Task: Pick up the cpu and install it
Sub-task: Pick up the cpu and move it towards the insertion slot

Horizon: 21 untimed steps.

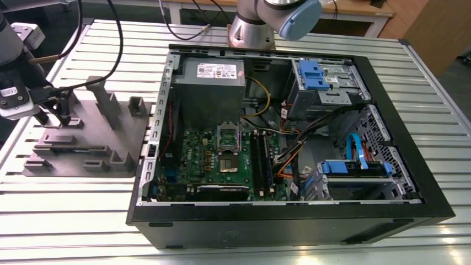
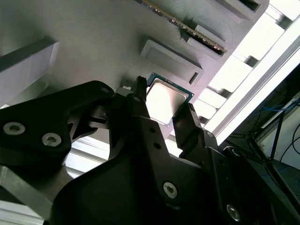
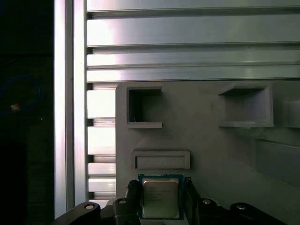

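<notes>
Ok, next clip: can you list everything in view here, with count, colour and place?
cpu: one, silvery-grey top with a darker rim, lying on the plate.
plate with upright blocks: one, grey, on the table at the exterior view's left of the case.
computer case: one, black, lying open on the table.
motherboard: one, green, inside the case.
socket frame: one, shiny metal, on the motherboard.
power supply: one, grey, inside the case beside the motherboard.
drive brackets: two, blue, inside the case at the exterior view's right.
table: one, silvery slats, under everything.
arm: one, grey, base behind the case.
gripper: one, black, down at the plate, over the cpu.
</notes>
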Each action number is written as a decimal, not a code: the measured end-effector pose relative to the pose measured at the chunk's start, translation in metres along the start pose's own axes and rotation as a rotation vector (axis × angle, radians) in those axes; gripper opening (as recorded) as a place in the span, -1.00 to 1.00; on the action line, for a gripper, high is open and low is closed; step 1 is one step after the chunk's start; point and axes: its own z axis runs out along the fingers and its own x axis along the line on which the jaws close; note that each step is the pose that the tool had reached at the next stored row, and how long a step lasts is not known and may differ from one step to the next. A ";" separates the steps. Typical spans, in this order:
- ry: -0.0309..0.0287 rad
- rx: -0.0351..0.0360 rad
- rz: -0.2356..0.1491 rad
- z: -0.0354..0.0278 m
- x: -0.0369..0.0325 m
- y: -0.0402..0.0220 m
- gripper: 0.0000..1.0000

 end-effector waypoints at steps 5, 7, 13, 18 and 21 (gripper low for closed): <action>0.0001 0.0001 0.000 -0.0019 0.0000 0.0001 -0.05; 0.0000 0.0000 0.000 -0.0023 0.0000 0.0001 -0.05; 0.0001 0.0001 0.000 -0.0039 0.0001 0.0002 -0.05; 0.0001 0.0001 0.000 -0.0061 0.0001 0.0003 -0.05; 0.0000 0.0000 0.000 -0.0072 0.0001 0.0003 -0.05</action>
